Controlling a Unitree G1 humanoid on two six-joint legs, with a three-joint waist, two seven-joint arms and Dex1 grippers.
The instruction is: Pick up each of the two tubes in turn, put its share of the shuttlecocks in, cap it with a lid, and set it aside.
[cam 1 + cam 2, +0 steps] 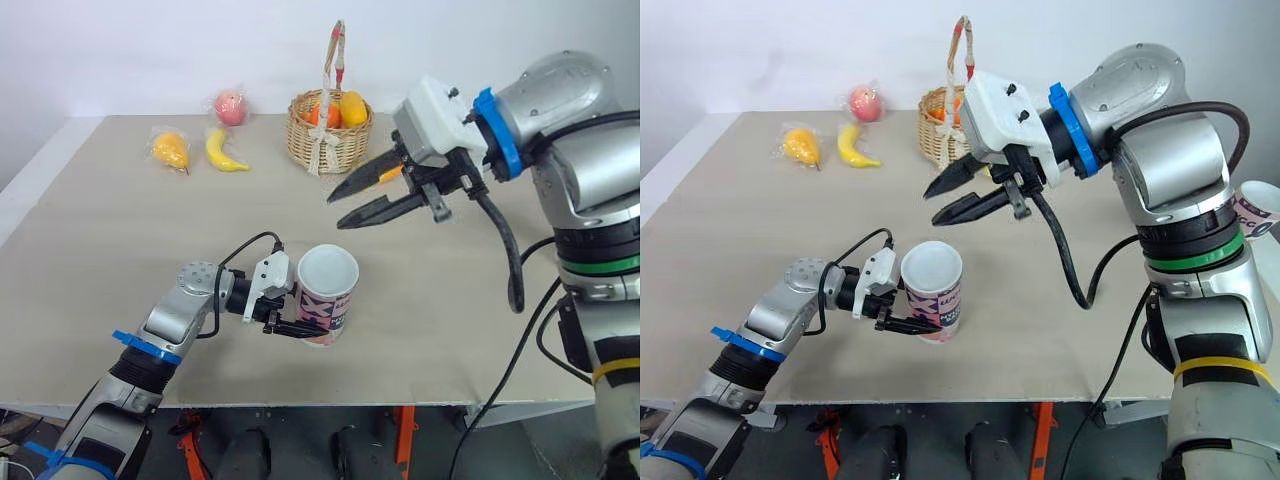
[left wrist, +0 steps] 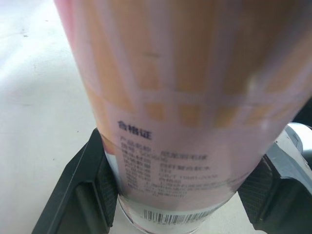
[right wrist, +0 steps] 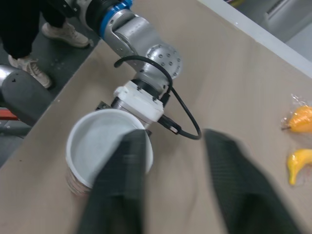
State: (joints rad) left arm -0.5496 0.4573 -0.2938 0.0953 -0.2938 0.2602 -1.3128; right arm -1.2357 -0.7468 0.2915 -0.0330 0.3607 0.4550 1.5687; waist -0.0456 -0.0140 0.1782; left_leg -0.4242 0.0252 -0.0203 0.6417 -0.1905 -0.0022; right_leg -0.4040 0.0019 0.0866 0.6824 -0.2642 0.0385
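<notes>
Your left end effector (image 1: 308, 330) pinches the tube (image 1: 327, 305) low on its body, near the base, at the front of the tabletop (image 1: 120, 260). The tube leans a little, and I cannot tell whether its base touches the surface. A white lid (image 1: 328, 268) appears to sit on its mouth. Your right end effector (image 1: 337, 210) hangs above and behind the tube, between it and the basket (image 1: 330, 135), with its fingers spread and holding nothing. The main risk, as I judge it, is the low grip. The fingers (image 2: 90, 180) clamp a smooth round wall close to the bottom, so most of the tube stands above the hold. Any push on the top can lever it over or let it slide out. If you bring the right end effector down to press the lid home, come straight along the tube's axis. An off-centre press on a leaning tube would tip it or seat the lid crooked. The spread fingers could also straddle the rim and catch the lid's edge on the way up, pulling it off. When you set the tube aside, lower it flat before letting go, or it may topple and roll. A second tube (image 1: 1258, 210) shows at the right edge, close by the right arm, and a wide swing could knock it.
</notes>
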